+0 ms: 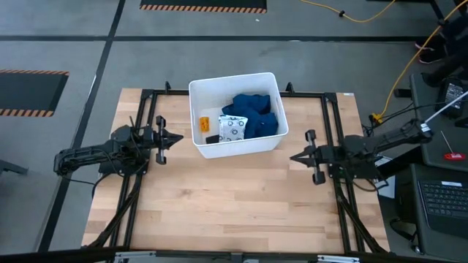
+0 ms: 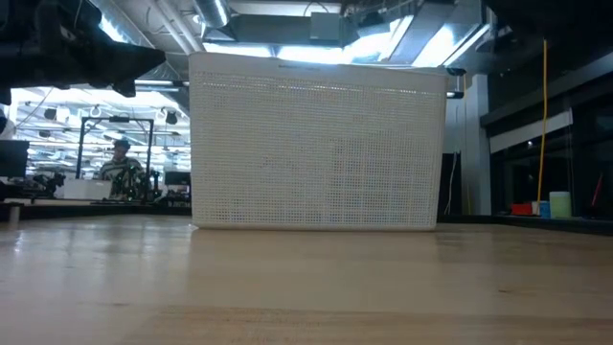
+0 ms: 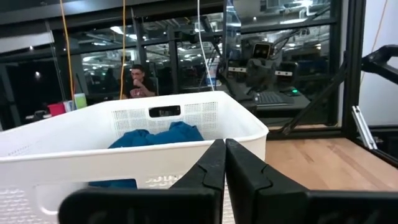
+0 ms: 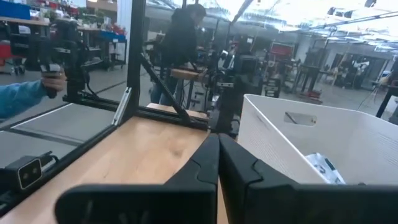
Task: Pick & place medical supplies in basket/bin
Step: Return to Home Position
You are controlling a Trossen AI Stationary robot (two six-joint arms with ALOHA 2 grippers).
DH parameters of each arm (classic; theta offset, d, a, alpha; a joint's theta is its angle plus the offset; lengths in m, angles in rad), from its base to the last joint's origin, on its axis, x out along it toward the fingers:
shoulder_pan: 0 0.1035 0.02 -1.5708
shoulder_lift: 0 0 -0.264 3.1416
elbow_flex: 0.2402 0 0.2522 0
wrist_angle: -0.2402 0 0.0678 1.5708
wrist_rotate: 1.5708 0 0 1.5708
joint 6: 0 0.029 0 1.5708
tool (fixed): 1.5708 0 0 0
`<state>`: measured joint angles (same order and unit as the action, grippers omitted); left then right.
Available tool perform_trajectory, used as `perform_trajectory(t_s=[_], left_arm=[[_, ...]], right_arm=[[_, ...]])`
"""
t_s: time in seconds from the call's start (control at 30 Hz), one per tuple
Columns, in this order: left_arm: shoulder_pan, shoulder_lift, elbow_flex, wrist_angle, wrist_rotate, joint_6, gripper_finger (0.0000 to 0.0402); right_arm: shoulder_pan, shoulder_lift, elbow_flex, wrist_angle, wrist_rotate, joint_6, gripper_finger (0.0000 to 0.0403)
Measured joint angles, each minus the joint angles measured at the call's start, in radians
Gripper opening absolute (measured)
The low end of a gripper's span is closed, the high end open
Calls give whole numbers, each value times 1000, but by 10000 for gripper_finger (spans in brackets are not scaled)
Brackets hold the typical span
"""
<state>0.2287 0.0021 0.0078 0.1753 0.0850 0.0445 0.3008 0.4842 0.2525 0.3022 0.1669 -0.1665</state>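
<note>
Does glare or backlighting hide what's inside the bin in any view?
High view: even light, soft shadows; blue cloth, dotted packet and orange bottle read clearly in the bin. Low view: ceiling lights glare behind the bin, whose wall hides everything. Wrist views: left hand and right hand show as dark shapes against brighter backgrounds.

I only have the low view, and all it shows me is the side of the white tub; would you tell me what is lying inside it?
Observer: From above, the white tub holds the dark-blue cloth, the dotted white packet, the black oblong and the orange bottle.
Operator: Thank you. Where are the arms?
Observer: The left gripper is beside the tub's left wall and the right gripper is off its right corner. Neither is over the tub.
Operator: Are they carrying anything?
Observer: No. Each wrist view shows its jaws shut together with nothing between them.
</note>
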Motion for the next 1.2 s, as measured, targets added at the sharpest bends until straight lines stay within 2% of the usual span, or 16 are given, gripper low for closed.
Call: perform_trajectory(t_s=[0.2, 0.4, 0.57, 0.7, 0.83, 1.0, 1.2], left_arm=[[0, 0, 0, 0, -5, 10, 3], [0, 0, 0, -11, -22, 13, 5], [0, 0, 0, -50, -22, 13, 7], [0, 0, 0, -80, -22, 12, 3], [0, 0, 0, -83, -22, 13, 2], [0, 0, 0, -82, -22, 4, 9], [0, 0, 0, -82, -21, -5, 8]], right_arm=[[0, -126, -93, -2, 0, 14, 8], [0, -155, -176, 47, 0, 27, 8], [0, -155, -245, 153, 0, 5, 8], [-8, -170, -242, 144, 0, -19, 8], [-30, -225, -235, 110, 59, -29, 8], [-46, -295, -235, -20, 68, 38, 8], [-47, -325, -235, -22, 68, 61, 8]])
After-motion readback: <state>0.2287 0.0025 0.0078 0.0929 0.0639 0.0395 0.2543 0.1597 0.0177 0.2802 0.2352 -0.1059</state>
